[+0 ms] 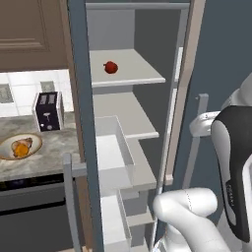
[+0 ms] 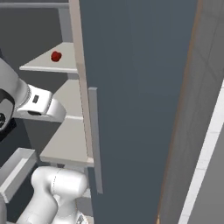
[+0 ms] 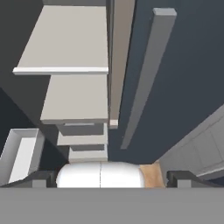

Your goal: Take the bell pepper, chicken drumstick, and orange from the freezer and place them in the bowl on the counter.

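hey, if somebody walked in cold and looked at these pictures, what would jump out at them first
Probably the small red bell pepper, alone on a pale upper shelf inside the open dark grey freezer. Next, the beige bowl on the marbled counter to the left, already holding the orange and the chicken drumstick, with a black toaster behind it.

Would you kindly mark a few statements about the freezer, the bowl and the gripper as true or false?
1. The bell pepper lies on an upper shelf of the freezer. True.
2. The bowl on the counter is empty. False: orange and golden-brown food already lies in it.
3. The gripper holds the pepper. False: its jaws stand open with nothing between them.
4. A toaster stands on the counter behind the bowl. True.
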You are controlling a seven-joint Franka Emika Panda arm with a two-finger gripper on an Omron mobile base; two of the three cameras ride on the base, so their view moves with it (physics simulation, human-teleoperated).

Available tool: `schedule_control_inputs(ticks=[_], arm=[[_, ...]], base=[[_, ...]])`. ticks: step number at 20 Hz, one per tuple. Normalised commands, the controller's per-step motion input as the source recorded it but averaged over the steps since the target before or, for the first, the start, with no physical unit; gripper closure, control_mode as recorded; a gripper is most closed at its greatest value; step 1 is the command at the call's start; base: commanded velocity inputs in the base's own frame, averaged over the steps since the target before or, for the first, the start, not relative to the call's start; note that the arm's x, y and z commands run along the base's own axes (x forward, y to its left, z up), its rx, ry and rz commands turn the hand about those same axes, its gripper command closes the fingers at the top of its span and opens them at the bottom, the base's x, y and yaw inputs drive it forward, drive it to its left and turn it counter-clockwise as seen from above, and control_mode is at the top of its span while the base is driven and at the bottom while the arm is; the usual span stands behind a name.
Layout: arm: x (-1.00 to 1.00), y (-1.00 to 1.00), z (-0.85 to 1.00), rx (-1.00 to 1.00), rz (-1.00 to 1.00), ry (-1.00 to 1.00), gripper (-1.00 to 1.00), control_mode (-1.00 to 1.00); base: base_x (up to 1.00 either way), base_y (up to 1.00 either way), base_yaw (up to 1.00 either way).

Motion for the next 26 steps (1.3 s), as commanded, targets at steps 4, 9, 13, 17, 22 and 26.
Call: schedule_control_inputs(ticks=[4, 9, 13, 17, 22, 26], arm=[[0.0, 0.0, 0.0, 0.0, 0.0, 0.0, -1.0, 1.0], [0.0, 0.0, 0.0, 0.0, 0.0, 0.0, -1.0, 1.0], [0.0, 0.0, 0.0, 0.0, 0.0, 0.0, -1.0, 1.0], [0.0, 0.0, 0.0, 0.0, 0.0, 0.0, -1.0, 1.0], [0.0, 0.0, 0.0, 0.0, 0.0, 0.0, -1.0, 1.0], [0.0, 0.0, 0.0, 0.0, 0.0, 0.0, -1.0, 1.0]], base=[[0.43, 0.32, 0.0], [0.17, 0.47, 0.0], [0.28, 0.35, 0.0], [0.32, 0.06, 0.0], [0.43, 0.0, 0.0], [0.38, 0.02, 0.0]])
